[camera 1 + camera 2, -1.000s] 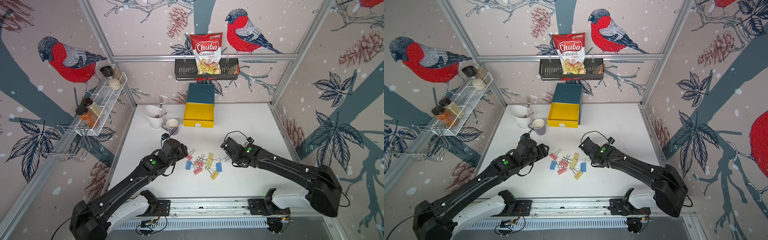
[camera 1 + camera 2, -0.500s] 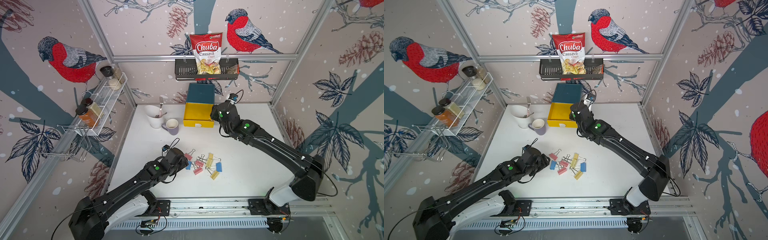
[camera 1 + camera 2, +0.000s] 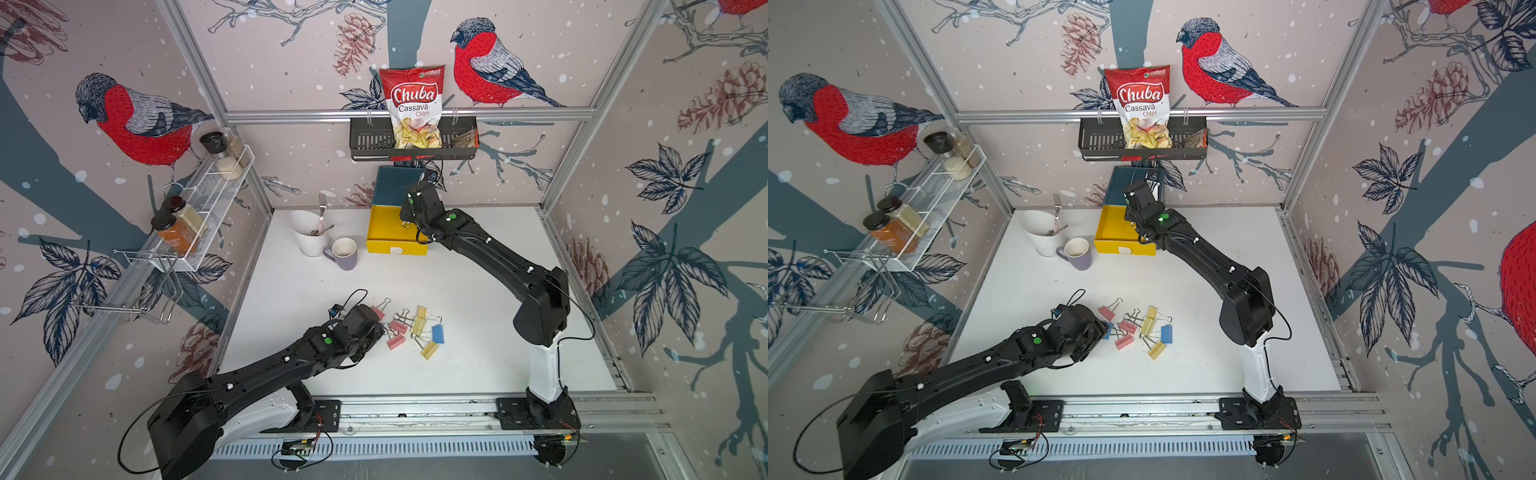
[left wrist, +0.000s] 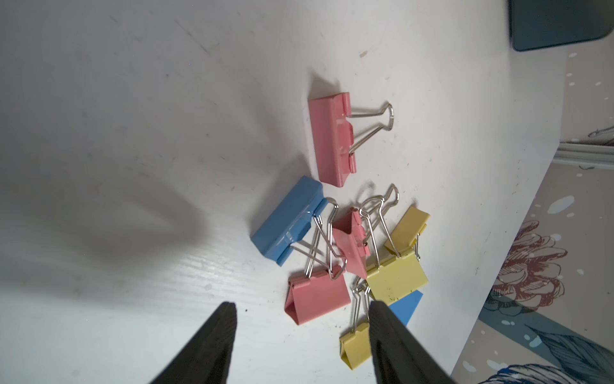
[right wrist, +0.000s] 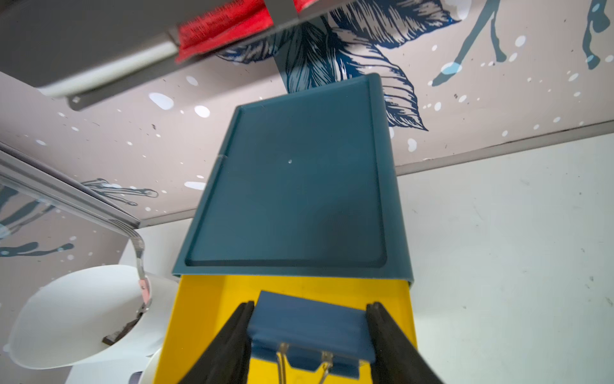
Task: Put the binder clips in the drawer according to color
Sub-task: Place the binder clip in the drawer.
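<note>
Several pink, yellow and blue binder clips (image 3: pixel 419 322) lie in a loose pile on the white table. My left gripper (image 3: pixel 374 332) hovers at the pile's left side, open and empty. In the left wrist view its fingertips (image 4: pixel 229 309) flank a pink clip (image 4: pixel 317 299), with a blue clip (image 4: pixel 289 221) just beyond. The drawer chest (image 3: pixel 395 183) stands at the back, its yellow top drawer (image 3: pixel 386 226) pulled out. My right gripper (image 3: pixel 409 216) is over that drawer, shut on a blue binder clip (image 5: pixel 310 329), gripped by the ends of its body.
A white cup with a fork (image 3: pixel 309 232) and a purple mug (image 3: pixel 344 251) stand left of the drawer chest. A black wall basket (image 3: pixel 370 143) with a chips bag hangs above it. A wire shelf with spice jars (image 3: pixel 199 208) is on the left wall.
My right arm has swung from the pile to the back and now holds the blue clip over the yellow drawer. My left gripper has shifted closer onto the pile, its jaws slightly narrower.
</note>
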